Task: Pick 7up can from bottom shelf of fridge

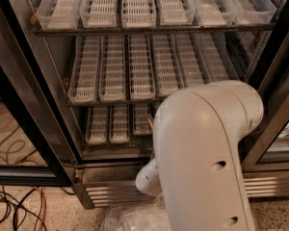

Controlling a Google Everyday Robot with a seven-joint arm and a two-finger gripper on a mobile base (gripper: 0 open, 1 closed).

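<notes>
The fridge (pixel 62 143) stands open with three racks of pale slotted trays. The bottom shelf (pixel 111 124) shows its left lane trays; the rest lies behind my arm. My big white arm (pixel 202 153) fills the lower right and reaches in toward the bottom shelf. The gripper is hidden behind the arm, somewhere at the bottom shelf's middle lanes. The 7up can is hidden from view.
The middle rack (pixel 135 71) and top rack (pixel 149 6) hold bare trays. A black-framed glass door (pixel 19 124) stands open at the left. Cables (pixel 14 206) lie on the floor at lower left. A clear plastic bag (pixel 130 218) lies by the steel base grille (pixel 115 194).
</notes>
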